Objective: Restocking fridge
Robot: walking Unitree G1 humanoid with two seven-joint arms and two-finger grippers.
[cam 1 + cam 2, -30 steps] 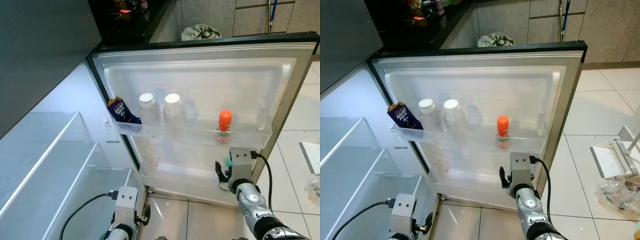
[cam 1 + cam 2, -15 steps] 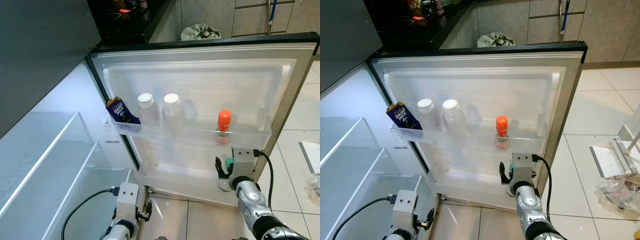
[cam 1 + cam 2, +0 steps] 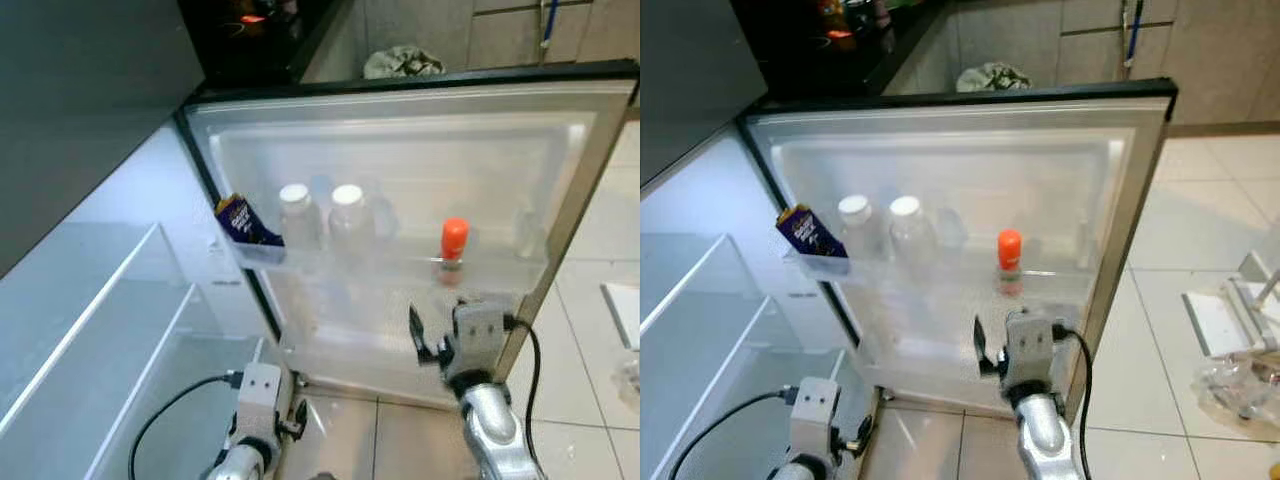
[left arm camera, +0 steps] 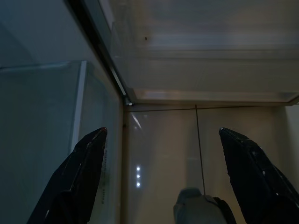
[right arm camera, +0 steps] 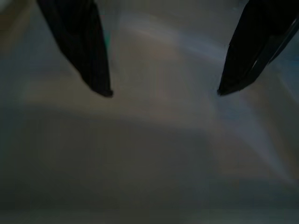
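Right hand, fingers spread and empty, faces lower door shelf; orange-capped bottle upright just above; left hand spread, low.

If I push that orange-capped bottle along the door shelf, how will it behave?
The orange-capped bottle stands upright and looks tall and narrow, so a high push would likely tip it. The door shelf rail in front should catch it. It looks like small, light plastic, so it probably slides easily.
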